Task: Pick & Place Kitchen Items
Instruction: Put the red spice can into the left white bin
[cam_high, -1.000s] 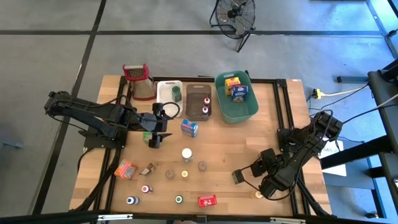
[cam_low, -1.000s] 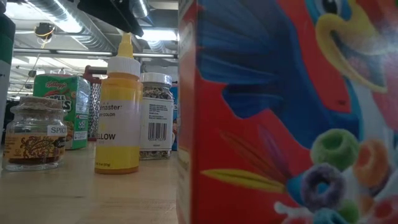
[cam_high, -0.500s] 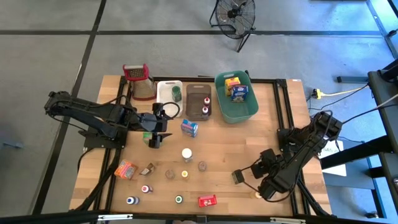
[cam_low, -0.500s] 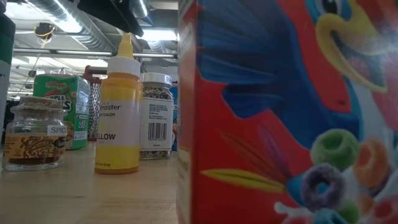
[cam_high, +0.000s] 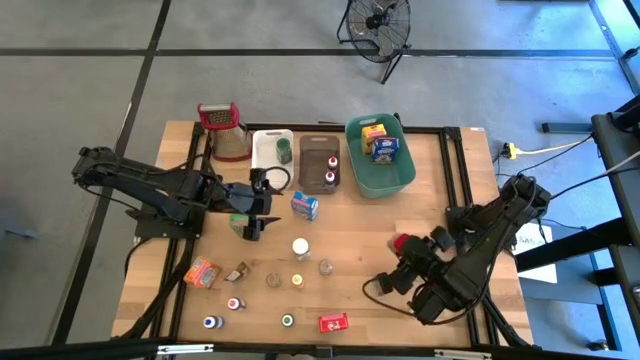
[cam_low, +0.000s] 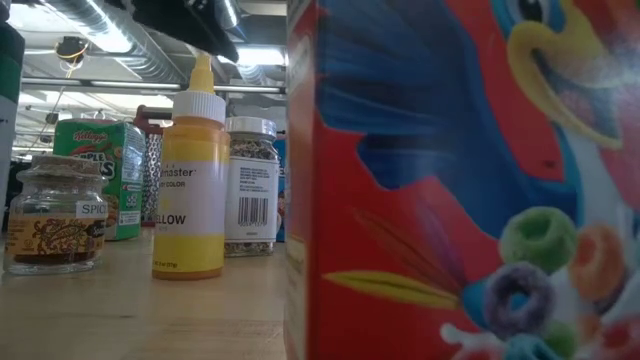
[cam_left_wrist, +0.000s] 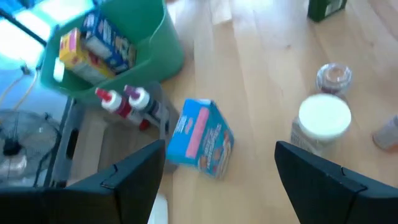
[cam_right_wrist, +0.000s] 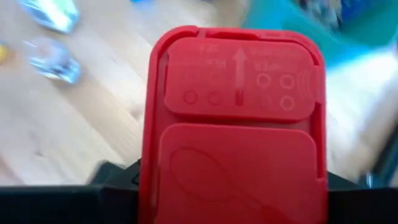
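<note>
My right gripper (cam_high: 401, 247) hangs over the table's right half, shut on a container with a red flip lid (cam_right_wrist: 233, 118) that fills the right wrist view. My left gripper (cam_high: 256, 216) stands open above the table's left middle. In the left wrist view its fingers (cam_left_wrist: 134, 177) frame a blue box (cam_left_wrist: 202, 138), which lies on its side on the table (cam_high: 360, 220) beyond them. A white-capped jar (cam_high: 300, 247) stands upright near the middle. Small bottles and jars (cam_high: 273, 280) and a red box (cam_high: 333, 322) stand along the near edge. My right gripper pinches the red-lidded container between its two fingers (cam_right_wrist: 115, 177), one on each side just below the lid (cam_right_wrist: 155, 186). The lid's top faces the wrist camera and hides the body and the exact place of contact. The container is lifted clear of the table.
At the far edge stand a steel grater (cam_high: 226, 132), a white bin (cam_high: 270, 150), a brown bin (cam_high: 318, 165) with two bottles, and a teal bin (cam_high: 392, 178) with boxes. An orange packet (cam_high: 203, 272) lies near left. The low view shows a red cereal box (cam_low: 450, 200) up close.
My right gripper has risen from the near right part of the table, moved toward the far edge and rolled about. The red-lidded container now shows in it, lifted clear of the table.
</note>
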